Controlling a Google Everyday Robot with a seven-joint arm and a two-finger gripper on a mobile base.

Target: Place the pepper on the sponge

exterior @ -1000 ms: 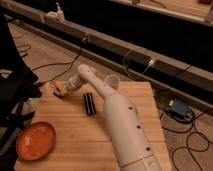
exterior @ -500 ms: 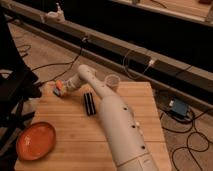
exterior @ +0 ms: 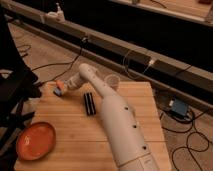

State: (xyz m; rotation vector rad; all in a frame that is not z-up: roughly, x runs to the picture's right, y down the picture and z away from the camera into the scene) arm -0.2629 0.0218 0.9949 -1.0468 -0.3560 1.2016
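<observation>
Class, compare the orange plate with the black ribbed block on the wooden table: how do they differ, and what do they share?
The orange plate is round; the black ribbed block is a narrow rectangle. The plate is wider than the block. The plate sits at the near left corner; the block lies near the middle. Both rest flat on the wooden table, apart from the gripper, which is at the far left edge by the sponge.

The white arm (exterior: pixel 116 117) reaches forward-left, its gripper (exterior: pixel 63 88) low at far left.
</observation>
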